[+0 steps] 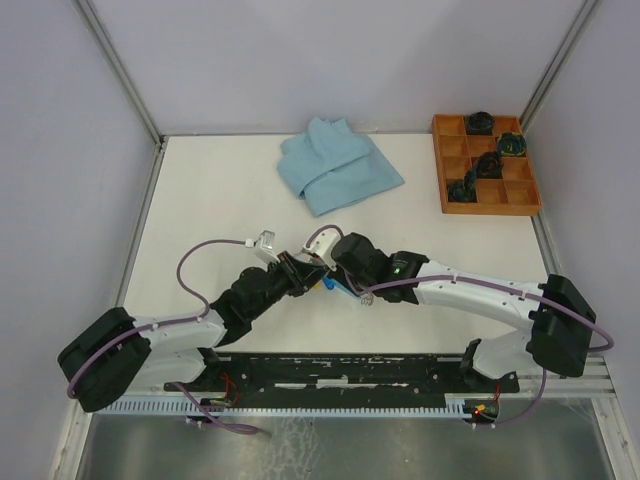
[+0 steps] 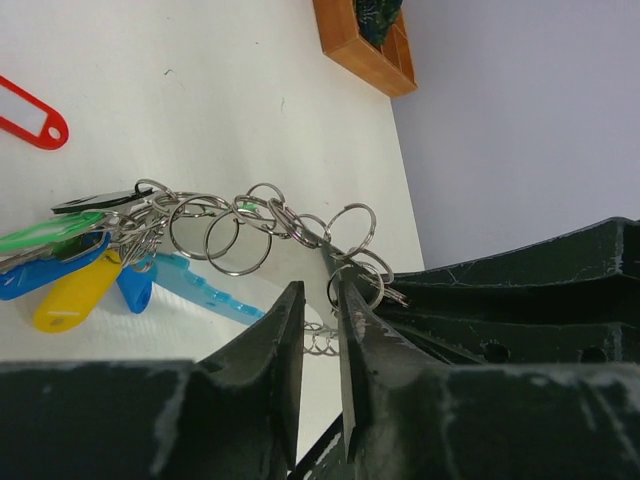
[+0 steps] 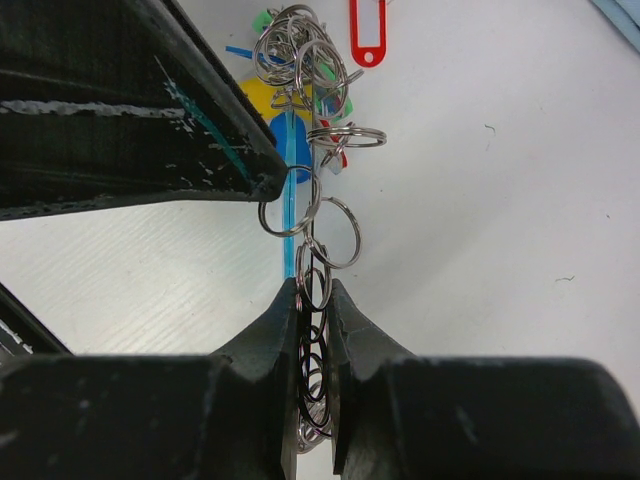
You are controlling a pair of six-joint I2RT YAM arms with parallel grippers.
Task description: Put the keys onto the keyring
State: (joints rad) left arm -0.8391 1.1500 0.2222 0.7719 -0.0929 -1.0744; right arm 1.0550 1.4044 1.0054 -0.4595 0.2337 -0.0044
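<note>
Okay, both arms meet over the middle of the white counter point(image 1: 200, 200), tips almost nose to nose. My right tool point(image 3: 313, 288) is clenched on the keyring point(image 2: 272, 212), a chain of linked silver rings. In the right wrist view one ring sits pinched between my fingertips at bottom centre, and the chain runs straight up the frame from there. At its far end, top centre, are the keys point(image 2: 70, 292), a bunch of coloured tags in yellow, blue and green. One red tag point(image 3: 368, 30) lies on the counter just beside the bunch, at the top of that frame.

My left tool point(image 2: 320, 285) shows at the upper left of the right wrist view, its tip touching a ring partway along the chain. In the left wrist view its jaws stand a narrow gap apart at bottom centre, with a ring right against the tip of the right-hand finger. Whether that ring is pinched or only touched, I cannot tell. The chain runs across that frame from the tags at left to my right tool at right.

Overhead, a folded light-blue cloth point(image 1: 335, 170) lies at top centre. A wooden tray point(image 1: 437, 150) with dark items in some compartments sits at upper right. Both are well apart from the tools.
</note>
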